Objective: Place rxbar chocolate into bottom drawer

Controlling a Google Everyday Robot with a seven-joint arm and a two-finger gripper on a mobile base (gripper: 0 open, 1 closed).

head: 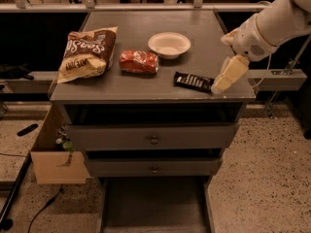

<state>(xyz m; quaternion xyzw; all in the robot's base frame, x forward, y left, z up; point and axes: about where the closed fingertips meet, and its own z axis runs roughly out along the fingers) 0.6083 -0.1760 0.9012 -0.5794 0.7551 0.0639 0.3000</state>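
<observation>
The rxbar chocolate, a flat black bar with white lettering, lies near the front right of the grey cabinet top. My gripper comes in from the right on a white arm. Its cream tip points down-left and hangs at the bar's right end, close to it or touching; I cannot tell which. The bottom drawer is pulled out below the two knobbed drawers and shows a bare grey tray.
On the top lie a big brown-and-cream chip bag at left, an orange-red can in the middle and a white bowl behind. A cardboard box stands left of the cabinet. Speckled floor lies to the right.
</observation>
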